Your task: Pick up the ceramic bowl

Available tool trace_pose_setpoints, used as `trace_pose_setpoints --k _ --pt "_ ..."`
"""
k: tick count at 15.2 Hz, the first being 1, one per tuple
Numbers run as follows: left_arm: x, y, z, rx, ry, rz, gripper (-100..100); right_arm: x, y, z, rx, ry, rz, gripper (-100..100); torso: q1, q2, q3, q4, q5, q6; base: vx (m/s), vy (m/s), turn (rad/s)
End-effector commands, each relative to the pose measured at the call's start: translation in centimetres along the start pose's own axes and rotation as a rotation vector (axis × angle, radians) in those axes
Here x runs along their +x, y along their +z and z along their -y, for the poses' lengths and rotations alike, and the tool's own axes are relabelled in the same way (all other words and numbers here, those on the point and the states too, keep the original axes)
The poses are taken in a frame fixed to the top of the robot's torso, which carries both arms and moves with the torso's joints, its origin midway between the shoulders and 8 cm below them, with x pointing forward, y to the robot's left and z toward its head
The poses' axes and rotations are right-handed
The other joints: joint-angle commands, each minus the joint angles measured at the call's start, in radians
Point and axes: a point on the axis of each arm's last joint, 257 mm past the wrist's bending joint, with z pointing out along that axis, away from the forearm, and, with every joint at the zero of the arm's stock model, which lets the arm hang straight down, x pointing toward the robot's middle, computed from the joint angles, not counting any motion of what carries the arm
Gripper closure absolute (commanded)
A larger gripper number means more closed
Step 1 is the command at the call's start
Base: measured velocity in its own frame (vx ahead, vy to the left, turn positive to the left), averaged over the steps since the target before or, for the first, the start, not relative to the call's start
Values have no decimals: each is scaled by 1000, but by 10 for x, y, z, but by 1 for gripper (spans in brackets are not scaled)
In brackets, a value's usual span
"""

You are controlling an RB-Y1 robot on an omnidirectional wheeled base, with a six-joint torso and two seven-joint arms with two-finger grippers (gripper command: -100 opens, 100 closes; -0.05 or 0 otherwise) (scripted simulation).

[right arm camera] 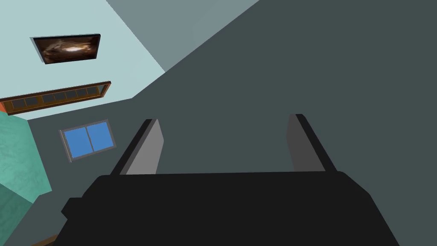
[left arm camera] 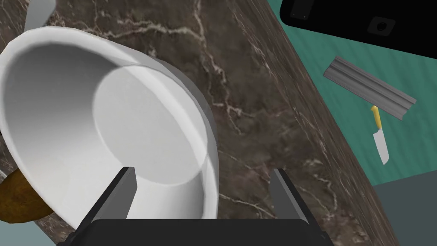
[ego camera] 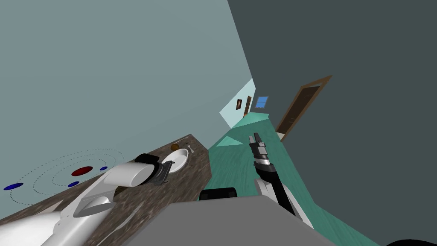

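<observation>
— Where was the bowl (left arm camera: 106, 128)?

— On the counter (left arm camera: 264, 106), a dark brown slab with pale veins. The bowl was plain white and wide, its hollow facing the left wrist camera. In the head view it sat near the counter's far end (ego camera: 179, 159), close to the edge over the floor.

— And the left gripper (left arm camera: 204, 170)?

— Right at the bowl. Its fingers (left arm camera: 123, 188) stood wide apart. One rose over the inside of the bowl, the other over bare counter, so the near wall and rim lay between them. I could not tell whether either blade touched the bowl. Nothing was clamped.

— Anything beside the bowl?

— A round brown lump (left arm camera: 17, 200) sat against its far side, partly hidden by the rim; the head view showed it too (ego camera: 174, 147). A small grey utensil (ego camera: 190, 149) lay just beside them, toward the counter's end.

— Past the counter?

— A green floor (left arm camera: 337, 124). On it lay a knife (left arm camera: 380, 141) with a yellow handle and a pale blade, and touching the handle end, a grey ridged bar (left arm camera: 369, 87).

— The right gripper (ego camera: 255, 139)?

— Held out over the floor, well apart from the counter, pointing away from me. Its fingers (right arm camera: 145, 145) were also spread, with nothing between them.
</observation>
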Motion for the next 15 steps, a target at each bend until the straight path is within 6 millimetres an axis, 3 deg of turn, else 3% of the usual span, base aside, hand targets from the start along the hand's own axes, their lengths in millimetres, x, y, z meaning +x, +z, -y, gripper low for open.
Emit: trace_pose_setpoints --k 1,5,7,8,12,15 --pt "0 0 0 0 0 0 -100 0 0 0 0 0 0 0 0 0 0 0 0 0 2 22 -29" --pt "-8 21 0 -3 -12 9 -100 0 0 0 0 0 0 0 -3 1 0 0 -1 0 -11 -10 -44" --pt "-8 20 0 -5 -11 8 -100 0 0 0 0 0 0 0 -4 1 1 0 -1 0 -10 -15 -22" --pt "-8 20 1 -3 -11 8 100 0 0 0 0 0 0 0 -4 1 1 0 -1 0 0 0 0" --pt "-8 21 0 -5 -13 8 100 0 0 0 0 0 0 0 -3 0 0 0 -1 0 -1 0 3" --pt "-3 5 0 -4 -3 3 100 0 0 0 0 0 0 0 -4 0 1 1 -2 0 12 12 46"
